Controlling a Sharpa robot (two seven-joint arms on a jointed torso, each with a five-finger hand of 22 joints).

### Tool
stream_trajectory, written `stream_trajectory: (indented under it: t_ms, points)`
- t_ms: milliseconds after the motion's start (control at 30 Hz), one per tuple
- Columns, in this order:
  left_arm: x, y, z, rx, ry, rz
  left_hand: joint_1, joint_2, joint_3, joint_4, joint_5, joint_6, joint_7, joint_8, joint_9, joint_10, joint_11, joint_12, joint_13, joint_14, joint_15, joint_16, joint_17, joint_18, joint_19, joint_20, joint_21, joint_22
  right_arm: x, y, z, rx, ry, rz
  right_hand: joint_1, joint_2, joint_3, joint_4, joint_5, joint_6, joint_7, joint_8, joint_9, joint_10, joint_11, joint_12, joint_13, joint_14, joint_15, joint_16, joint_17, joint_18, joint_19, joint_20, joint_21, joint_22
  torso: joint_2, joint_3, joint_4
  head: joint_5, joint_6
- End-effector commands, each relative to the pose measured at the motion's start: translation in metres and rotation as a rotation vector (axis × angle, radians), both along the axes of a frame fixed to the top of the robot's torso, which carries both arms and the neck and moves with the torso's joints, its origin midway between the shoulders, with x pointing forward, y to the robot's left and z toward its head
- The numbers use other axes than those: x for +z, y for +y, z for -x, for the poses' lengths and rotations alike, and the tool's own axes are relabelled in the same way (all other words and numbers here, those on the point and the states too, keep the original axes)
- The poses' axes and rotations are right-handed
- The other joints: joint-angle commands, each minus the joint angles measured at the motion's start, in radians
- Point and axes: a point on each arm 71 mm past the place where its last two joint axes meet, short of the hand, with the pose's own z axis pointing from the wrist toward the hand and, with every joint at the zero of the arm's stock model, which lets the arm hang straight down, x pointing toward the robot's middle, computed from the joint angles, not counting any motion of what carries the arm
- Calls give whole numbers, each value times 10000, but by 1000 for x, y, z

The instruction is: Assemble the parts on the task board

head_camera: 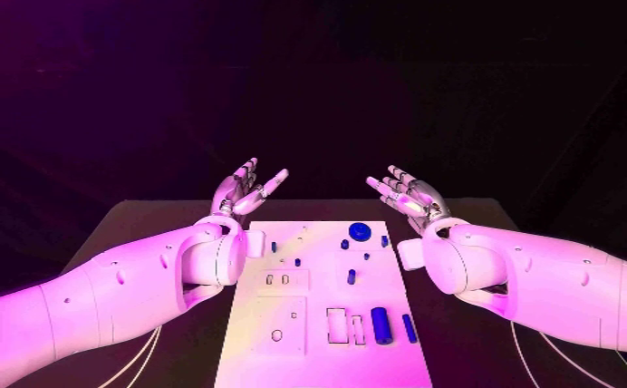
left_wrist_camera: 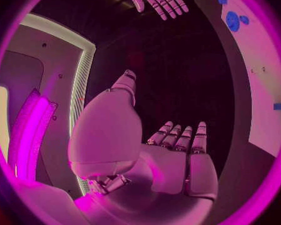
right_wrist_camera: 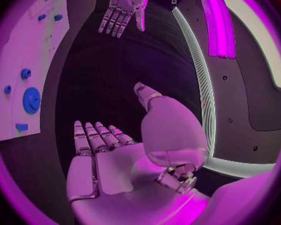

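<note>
Looking down, I see the board (head_camera: 327,315) flat on the tabletop (head_camera: 157,216) between my arms, stiff and heavy enough to stay put, I think. On it lie the parts: a round disc (head_camera: 360,230) near the far edge and a cylinder (head_camera: 381,324) nearer to me. They look hard, light and slippery; I would pinch each by its sides. My left hand (head_camera: 245,189) and right hand (head_camera: 413,192) hover beyond the board, fingers spread, holding nothing.

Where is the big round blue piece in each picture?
Head view: the big round blue part lies near the far end of the task board.
Left wrist view: the same part, on the board.
Right wrist view: the same part, on the board.
Shared landmark: the white board.
</note>
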Motion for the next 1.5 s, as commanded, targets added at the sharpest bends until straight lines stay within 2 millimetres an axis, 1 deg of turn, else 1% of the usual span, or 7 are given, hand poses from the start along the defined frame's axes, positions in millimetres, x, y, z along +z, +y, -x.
stream_trajectory:
  t_ms: [33,333,433,500,600,667,1500]
  points:
    - [3,-7,-2,-917,-200,385,490,-90,14,140,79,130,475,41,19,19,120,35,17,19,102,55,13,152,37,182,66,18,-1,9,-1,1631,517,-357,642,11,172,-86,83,241,1742,109,48,253,158,73,41,222,181,82,54,152,90,147,91,47,1,0,-1,1,1]
    - [5,9,2,-1187,-238,334,720,174,291,129,12,678,857,198,128,588,541,163,108,554,209,211,139,250,116,264,113,46,12,-2,-19,2015,-1403,1965,1971,-67,673,-1191,56,2485,1715,794,540,3161,130,488,276,3014,92,789,533,233,1441,126,728,359,121,-19,-22,83,-205]
    - [7,15,5,-1230,-340,245,1026,778,924,94,-121,2305,1358,716,457,2548,1098,636,339,2974,768,1042,645,-246,2087,326,820,428,19,-4,-25,2111,-2161,2948,2335,-154,918,-1632,56,4261,1658,1402,916,5658,-77,926,435,5192,-217,1399,877,557,3572,112,1606,770,217,-26,-22,79,-214]
    - [9,18,7,-1265,-413,180,1220,1172,1292,63,-204,3638,1425,1182,732,4618,1234,1194,561,6132,519,2268,1316,-5,4902,293,1934,971,23,-5,-28,2218,-2590,3578,2399,-233,1108,-1838,309,5237,1582,1695,1096,6925,-199,1018,456,6445,-376,1682,1034,724,4995,97,2152,982,268,-27,-14,65,-213]
    - [14,22,9,-1415,-533,90,1425,1377,1612,-25,-291,5907,1322,2017,1202,7192,987,1832,737,7252,202,2701,1558,236,5804,263,2288,1022,29,-5,-33,2465,-3165,4645,2352,-373,1442,-2008,375,6798,1414,2124,1348,7837,-418,1014,452,7389,-645,1908,1113,977,5705,68,2426,1014,369,-35,-4,61,-210]
    - [17,24,11,-1516,-609,21,1540,1375,1849,-39,-289,6280,1192,2223,1275,7900,797,1804,661,7989,-14,2946,1813,377,6461,198,2519,1032,32,-4,-36,2682,-3443,5345,2299,-510,1704,-2110,457,7239,1316,2158,1364,8229,-543,882,429,7890,-789,1987,1126,1049,6201,0,2627,1049,426,-52,10,40,-188]
    - [51,22,50,-2631,-676,363,1725,770,3183,-83,-309,7051,926,2667,1654,9799,366,1534,699,9290,-567,4115,3185,359,7986,-384,3252,1101,48,26,-39,5221,-4398,13032,1701,-1570,1849,-1880,493,9130,317,2351,1836,11084,-1704,455,523,12988,-2420,4725,3929,1039,9426,-1739,6380,3134,1331,-273,323,-331,-62]
